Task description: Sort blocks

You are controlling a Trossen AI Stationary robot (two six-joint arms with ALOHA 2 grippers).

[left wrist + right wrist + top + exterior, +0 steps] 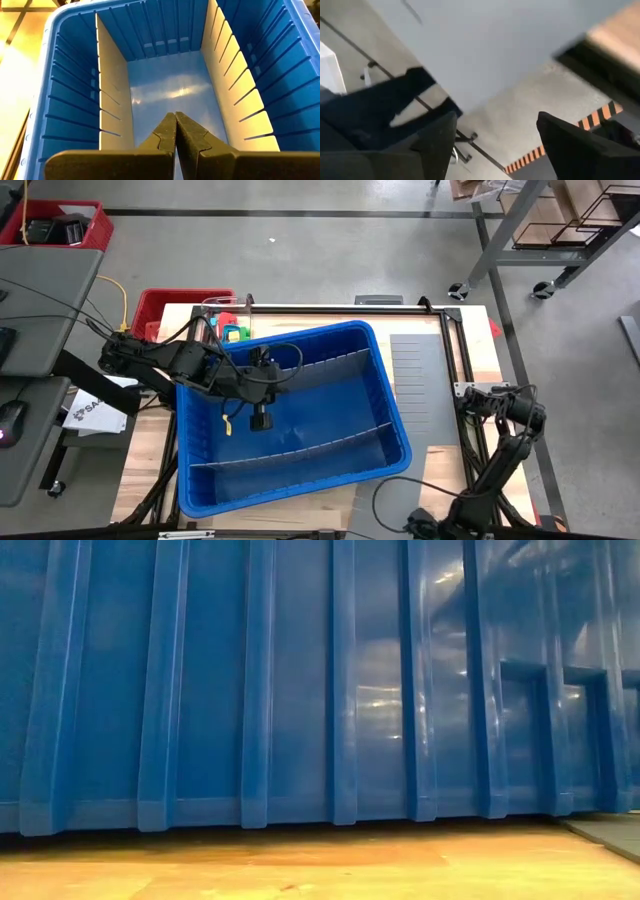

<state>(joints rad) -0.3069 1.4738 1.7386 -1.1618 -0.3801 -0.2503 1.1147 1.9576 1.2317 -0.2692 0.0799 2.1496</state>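
Tabletop bin [390, 420] holds no blocks; left gripper [175, 131] hangs shut, empty, above it; blocks [232, 330] wait at 11 o'clock; right gripper [495, 135] gapes, empty.

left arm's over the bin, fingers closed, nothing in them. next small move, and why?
Probably swing the left gripper from above the blue bin toward the blocks beside the bin's far-left corner. It is shut on nothing over the bare middle compartment, and no block shows inside the bin.
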